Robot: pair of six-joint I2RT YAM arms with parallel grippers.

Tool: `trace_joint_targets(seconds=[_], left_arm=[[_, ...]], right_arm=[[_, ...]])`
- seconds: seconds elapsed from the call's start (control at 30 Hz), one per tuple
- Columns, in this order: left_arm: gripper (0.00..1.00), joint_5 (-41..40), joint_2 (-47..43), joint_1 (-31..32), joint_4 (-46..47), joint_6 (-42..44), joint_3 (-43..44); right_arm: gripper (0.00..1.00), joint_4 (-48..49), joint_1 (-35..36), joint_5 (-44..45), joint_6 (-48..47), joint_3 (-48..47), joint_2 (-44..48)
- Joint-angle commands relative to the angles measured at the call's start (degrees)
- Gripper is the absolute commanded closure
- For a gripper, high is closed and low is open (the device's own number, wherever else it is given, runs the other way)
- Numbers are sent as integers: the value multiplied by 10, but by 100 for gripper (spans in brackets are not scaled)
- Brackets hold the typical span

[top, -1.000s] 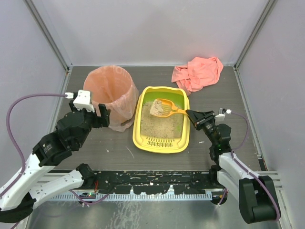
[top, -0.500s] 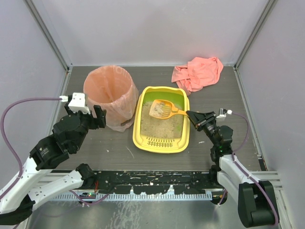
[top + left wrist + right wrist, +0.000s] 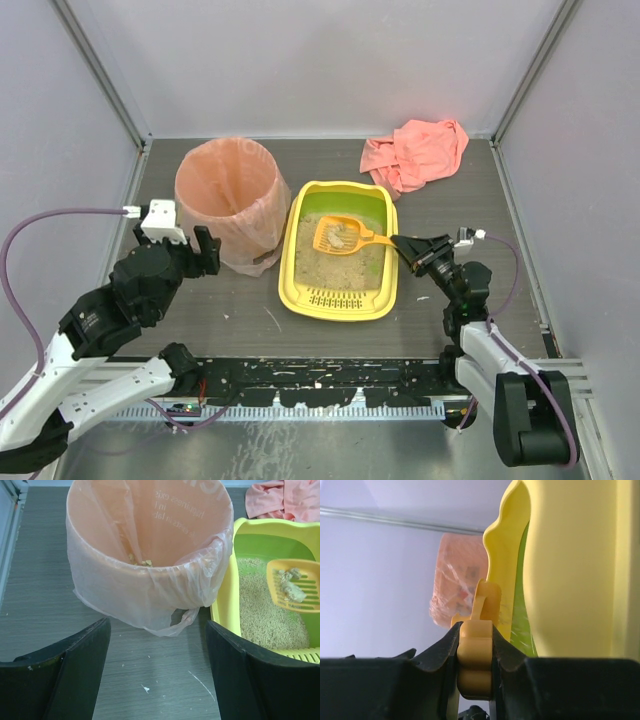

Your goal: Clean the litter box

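Observation:
The yellow litter box (image 3: 288,262) with green inner walls and sandy litter lies mid-table, its slotted grate at the near end. My right gripper (image 3: 400,243) is shut on the handle of the orange slotted scoop (image 3: 340,235), which hangs over the litter with pale clumps on it. In the right wrist view the fingers clamp the scoop handle (image 3: 475,655) beside the litter box wall (image 3: 570,570). My left gripper (image 3: 203,252) is open and empty, just in front of the pink-bagged bin (image 3: 225,195). The left wrist view shows the bin (image 3: 145,555), the litter box rim (image 3: 222,605) and the scoop (image 3: 292,585).
A crumpled pink cloth (image 3: 418,152) lies at the back right corner, also seen in the left wrist view as the pink cloth (image 3: 285,500). Grey walls enclose the table on three sides. The bin holds a few bits of litter at its bottom.
My left arm has drawn back a little from the bin toward the near left. The scoop has shifted slightly toward the near end of the box, still held.

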State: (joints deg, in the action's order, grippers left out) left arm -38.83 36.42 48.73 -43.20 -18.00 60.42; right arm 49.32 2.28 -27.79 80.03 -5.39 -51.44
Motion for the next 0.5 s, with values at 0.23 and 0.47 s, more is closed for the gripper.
trace_joint_targets(seconds=[0.23, 0.47], left_arm=[[23, 9, -22, -1, -75, -50, 21], [20, -12, -51, -1, -77, -34, 1]], right_arm=[[99, 7, -61, -13, 1, 7, 47], [99, 5, -43, -12, -14, 4, 46]])
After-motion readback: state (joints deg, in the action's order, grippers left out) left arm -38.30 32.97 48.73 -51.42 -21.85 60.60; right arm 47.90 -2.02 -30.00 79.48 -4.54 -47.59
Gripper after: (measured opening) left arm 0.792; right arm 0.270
